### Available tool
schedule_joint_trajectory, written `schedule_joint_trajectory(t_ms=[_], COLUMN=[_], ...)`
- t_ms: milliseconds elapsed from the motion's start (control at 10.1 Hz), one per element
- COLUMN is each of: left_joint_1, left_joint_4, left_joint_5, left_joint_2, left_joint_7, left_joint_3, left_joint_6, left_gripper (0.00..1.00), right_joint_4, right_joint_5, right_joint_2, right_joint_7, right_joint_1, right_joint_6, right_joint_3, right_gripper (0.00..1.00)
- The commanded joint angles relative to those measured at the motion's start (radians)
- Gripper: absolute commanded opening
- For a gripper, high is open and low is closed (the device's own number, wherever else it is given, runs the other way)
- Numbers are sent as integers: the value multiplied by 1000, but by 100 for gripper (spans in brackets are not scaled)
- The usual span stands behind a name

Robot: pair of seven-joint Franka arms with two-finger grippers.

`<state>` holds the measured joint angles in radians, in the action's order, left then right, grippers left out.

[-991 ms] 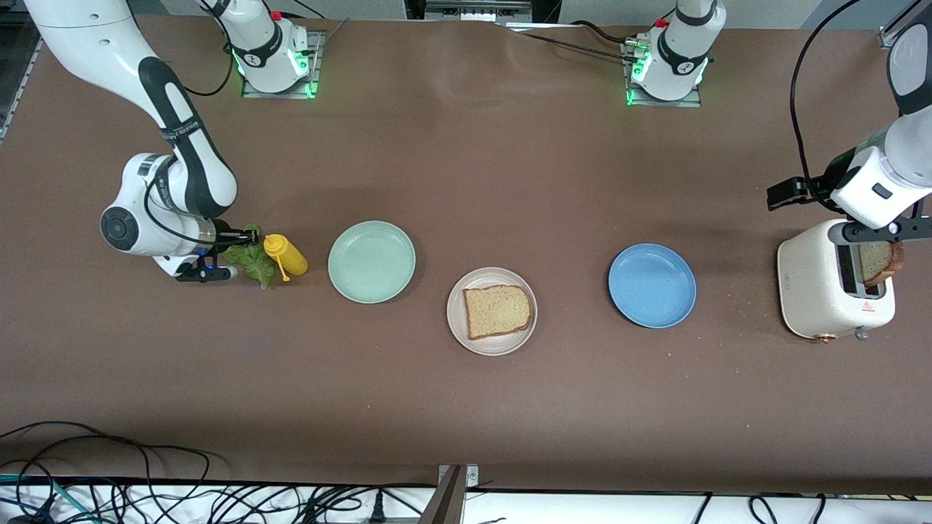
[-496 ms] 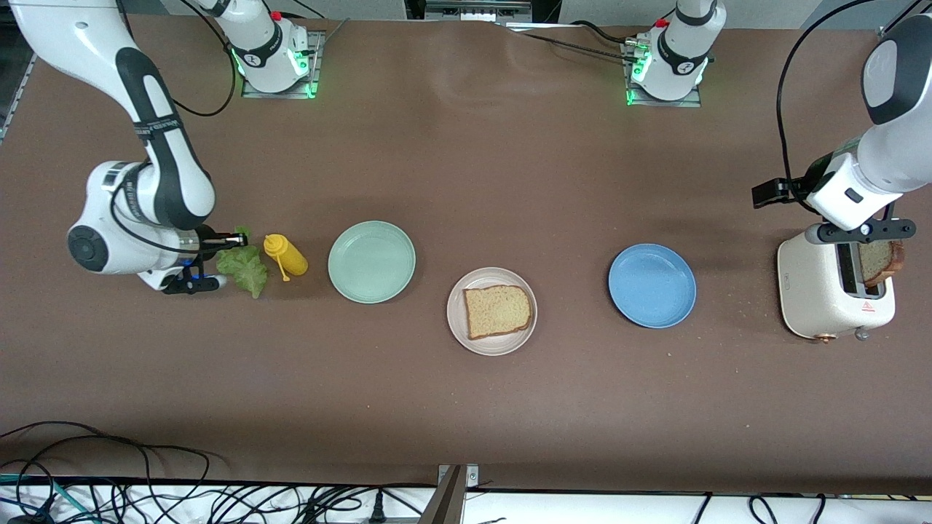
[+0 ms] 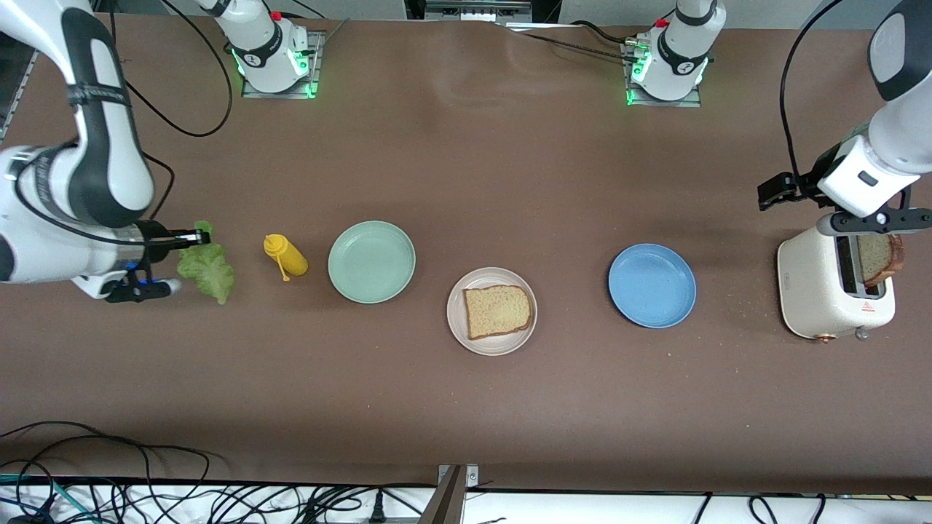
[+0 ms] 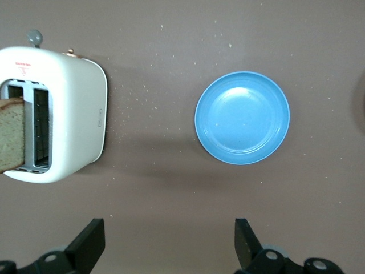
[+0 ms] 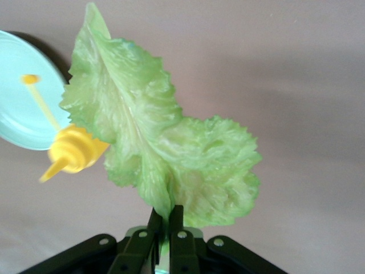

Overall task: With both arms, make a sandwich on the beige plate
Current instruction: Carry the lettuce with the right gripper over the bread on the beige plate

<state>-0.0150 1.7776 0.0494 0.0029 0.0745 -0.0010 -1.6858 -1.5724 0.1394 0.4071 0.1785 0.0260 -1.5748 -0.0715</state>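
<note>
The beige plate (image 3: 492, 311) sits in the middle of the table, nearer the front camera than the plates on either side of it, and one slice of brown bread (image 3: 498, 311) lies flat on it. The lettuce leaf (image 3: 207, 268) is off the table at the right arm's end, pinched by its leafy part between the closed fingers of the right gripper (image 5: 166, 226) (the leaf fans out wide and ruffled from the fingertips in the right wrist view). It hangs over bare table, near the yellow mustard bottle (image 3: 285, 255), which lies on its side between the leaf and the mint-green plate (image 3: 371, 262).

Toward the left arm's end stands the blue plate (image 3: 652, 285), and past it the white toaster (image 3: 834, 291) with a second bread slice (image 3: 879, 259) sticking up out of one slot. The left gripper (image 4: 170, 242) hovers over the toaster's edge with its fingers (image 4: 246, 238) spread wide and nothing between them; in its wrist view the toaster and blue plate lie below it.
</note>
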Motion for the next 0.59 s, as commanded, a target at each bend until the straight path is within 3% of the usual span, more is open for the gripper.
schedule_joint_trajectory(t_ms=[0, 198, 496], left_joint_1=[-11, -11, -6], left_joint_4=[-41, -122, -147], left_joint_5=[14, 4, -40], left_joint_2=[-21, 3, -1], left_joint_7=[4, 2, 7], left_joint_3=[2, 4, 2], left_joint_6=[46, 130, 144], left_gripper=[100, 100, 100], right_joint_4=[58, 65, 71], right_joint_5=[17, 29, 28], right_joint_2=[-22, -46, -47], right_joint_7=[-4, -110, -281], right_joint_1=[2, 3, 6], right_joint_6=[71, 71, 0], right_joint_3=[27, 111, 309], right_gripper=[3, 2, 2])
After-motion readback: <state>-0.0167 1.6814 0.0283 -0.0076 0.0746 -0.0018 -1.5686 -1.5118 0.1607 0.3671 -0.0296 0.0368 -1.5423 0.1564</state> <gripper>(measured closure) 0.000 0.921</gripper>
